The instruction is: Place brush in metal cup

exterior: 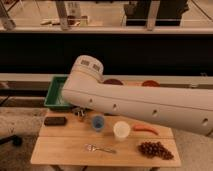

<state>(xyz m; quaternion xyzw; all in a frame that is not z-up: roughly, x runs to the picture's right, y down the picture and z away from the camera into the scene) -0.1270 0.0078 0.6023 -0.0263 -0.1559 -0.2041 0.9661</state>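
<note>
My white arm (145, 102) crosses the view from the right edge to a rounded joint (87, 70) at centre left. My gripper does not show; it lies behind the arm or outside the view. A small dark grey thing (79, 114) peeks out under the arm, left of the blue cup (98, 122); it may be the metal cup, but I cannot tell. The brush is hidden or out of view.
On the wooden table (60, 150): a flat black block (55, 120), a white cup (121, 130), a silver fork (100, 148), a bunch of dark grapes (155, 149), an orange-red carrot-like thing (145, 129). A green bin (56, 95) stands behind left. Two bowls (150, 83) sit behind the arm.
</note>
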